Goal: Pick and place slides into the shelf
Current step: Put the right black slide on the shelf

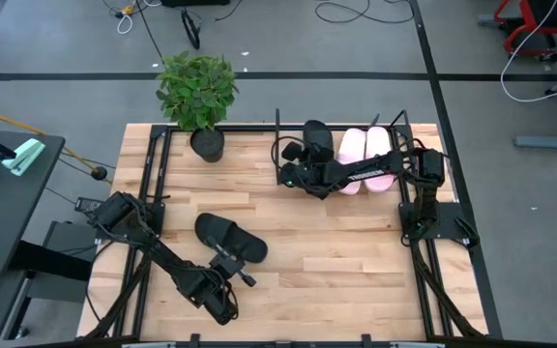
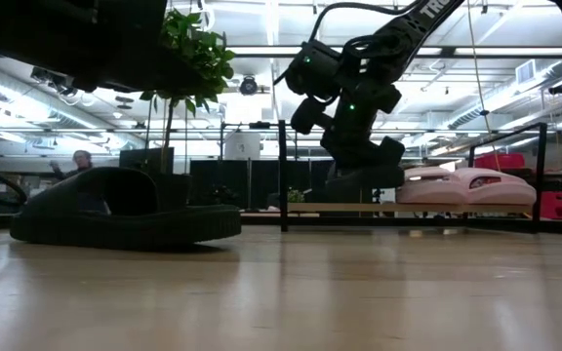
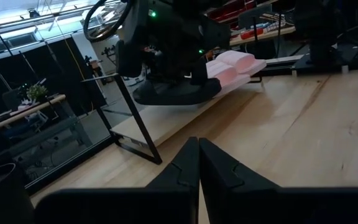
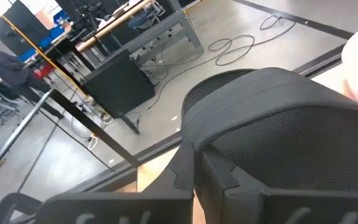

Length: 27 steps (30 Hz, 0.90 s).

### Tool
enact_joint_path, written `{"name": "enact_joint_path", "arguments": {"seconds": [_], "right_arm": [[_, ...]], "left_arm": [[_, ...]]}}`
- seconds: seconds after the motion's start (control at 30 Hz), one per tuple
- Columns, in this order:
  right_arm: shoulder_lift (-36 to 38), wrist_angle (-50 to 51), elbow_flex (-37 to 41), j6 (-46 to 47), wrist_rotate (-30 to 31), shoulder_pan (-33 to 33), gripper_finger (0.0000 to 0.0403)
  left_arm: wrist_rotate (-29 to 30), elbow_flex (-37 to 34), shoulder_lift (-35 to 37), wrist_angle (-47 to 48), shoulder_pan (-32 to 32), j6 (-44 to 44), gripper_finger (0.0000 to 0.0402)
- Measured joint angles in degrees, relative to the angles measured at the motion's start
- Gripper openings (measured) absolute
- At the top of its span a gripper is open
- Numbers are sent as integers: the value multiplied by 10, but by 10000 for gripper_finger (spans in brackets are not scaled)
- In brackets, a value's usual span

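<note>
One black slide (image 1: 230, 238) (image 2: 125, 210) lies sole-down on the wooden table, near its left middle. My left gripper (image 1: 243, 275) (image 3: 198, 155) hovers shut just on its near side, holding nothing. A second black slide (image 1: 318, 135) (image 4: 278, 124) hangs in my right gripper just above the shelf (image 2: 283, 166) (image 3: 135, 118) at the far edge. Two pink slides (image 1: 366, 150) (image 2: 466, 185) sit beside it on the shelf, toward the right. My right gripper (image 1: 307, 157) (image 4: 194, 165) is shut, holding the strap of the black slide above the shelf. My right gripper's shut fingers (image 4: 213, 171) hold the strap (image 4: 229, 134) of the black slide above the shelf, slanting down from the near side. The slide hangs sole-down just above the shelf.
A potted plant (image 1: 197, 92) (image 2: 188, 58) stands at the table's far left corner. Black rails (image 1: 148, 193) run along both side edges. The table's middle and right near part is bare wood (image 1: 356, 251). A person (image 2: 78, 166) sits in the room behind.
</note>
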<state>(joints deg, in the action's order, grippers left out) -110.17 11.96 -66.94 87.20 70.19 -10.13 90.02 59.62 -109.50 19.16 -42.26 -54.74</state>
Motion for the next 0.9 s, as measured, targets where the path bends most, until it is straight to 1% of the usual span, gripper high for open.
{"name": "enact_joint_path", "arguments": {"seconds": [0.3,0.7,0.9], "right_arm": [[0,6,0,-20,-1,-1,7],[0,7,0,-33,-24,-18,7],[0,8,0,-42,-47,-27,8]], "left_arm": [[0,0,0,0,0,1,24],[0,0,0,0,0,1,9],[0,0,0,0,0,1,18]]}}
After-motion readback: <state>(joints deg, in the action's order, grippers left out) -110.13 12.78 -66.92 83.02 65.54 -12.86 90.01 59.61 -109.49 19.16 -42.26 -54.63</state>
